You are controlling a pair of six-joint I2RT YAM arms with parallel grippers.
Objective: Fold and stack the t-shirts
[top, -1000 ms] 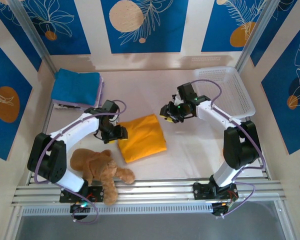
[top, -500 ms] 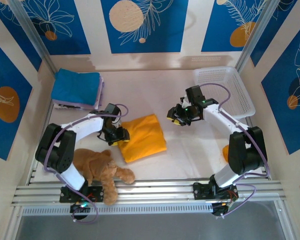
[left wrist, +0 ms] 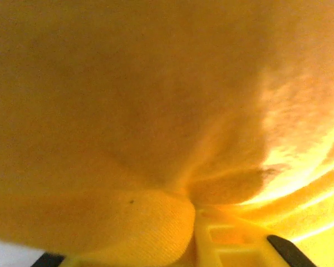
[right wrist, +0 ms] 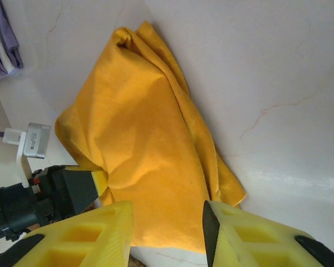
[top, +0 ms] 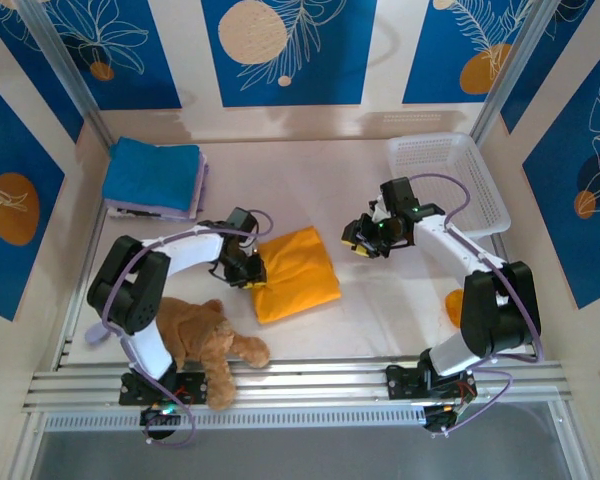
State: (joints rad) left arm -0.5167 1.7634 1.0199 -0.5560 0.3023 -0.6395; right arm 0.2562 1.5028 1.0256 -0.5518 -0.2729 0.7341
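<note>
Your left hand [top: 252, 272], in the top view, sits at the left edge of the orange t-shirt [top: 298, 272], which lies folded in the middle of the tabletop [top: 310, 190]. Your right hand [top: 363, 238] hangs to the right of this shirt, apart from it. In the far left corner the blue t-shirt [top: 152, 172] lies folded on the lilac t-shirt [top: 198, 195]. The teddy bear [top: 195, 335] lies near the left arm's base, the white basket [top: 480, 190] stands far right, and an orange cup [top: 453, 305] shows beside the right arm.

In the left wrist view, you see the orange cloth [left wrist: 156, 100] very close, gathered into a fold that is pinched at the yellow fingers [left wrist: 228, 245]; the hand is closed on the shirt's edge.

In the right wrist view, the right hand [right wrist: 167, 233] is partly open and holds nothing. The orange t-shirt [right wrist: 150, 144] lies below it, and the left hand's yellow finger [right wrist: 92, 179] touches the shirt's edge.
</note>
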